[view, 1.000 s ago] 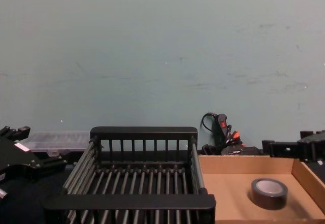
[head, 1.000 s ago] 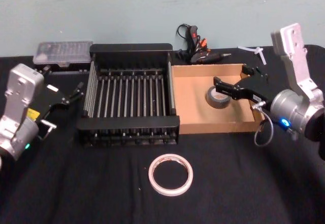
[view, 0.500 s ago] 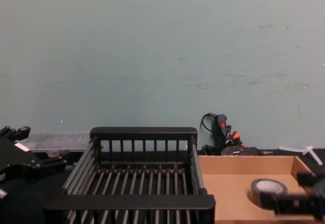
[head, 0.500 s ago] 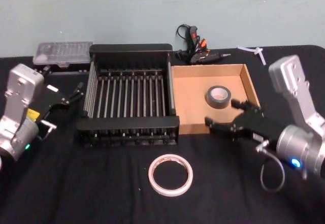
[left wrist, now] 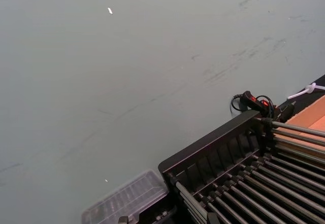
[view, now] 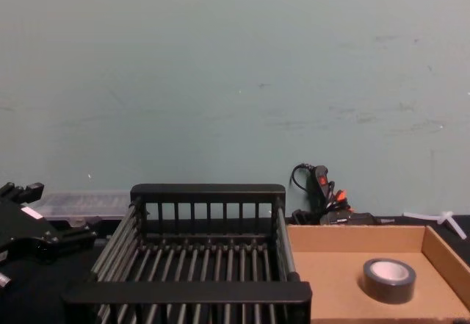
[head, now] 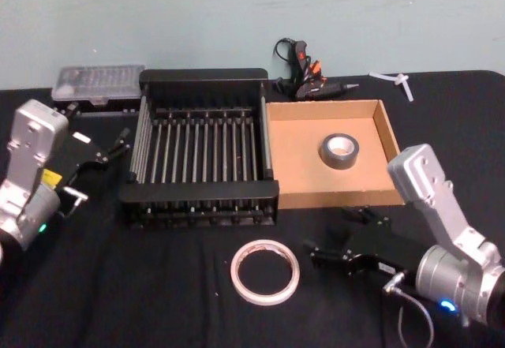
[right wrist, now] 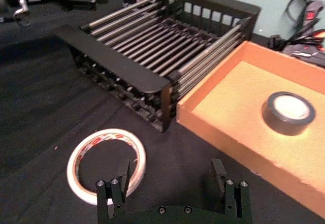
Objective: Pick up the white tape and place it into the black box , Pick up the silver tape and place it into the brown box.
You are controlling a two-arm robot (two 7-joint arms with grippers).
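1. The right gripper hangs low over the black cloth, its fingers spread apart and holding nothing, just beside the white tape.
2. This tape lies flat in front of the black box. It looks light and stiff, so I would pinch across its thin ring wall.
3. The silver tape already sits in the brown box.
4. The left gripper rests far left, open.

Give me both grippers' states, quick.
Left gripper: open, empty, parked left of the black box.
Right gripper: open, empty, beside the white tape.
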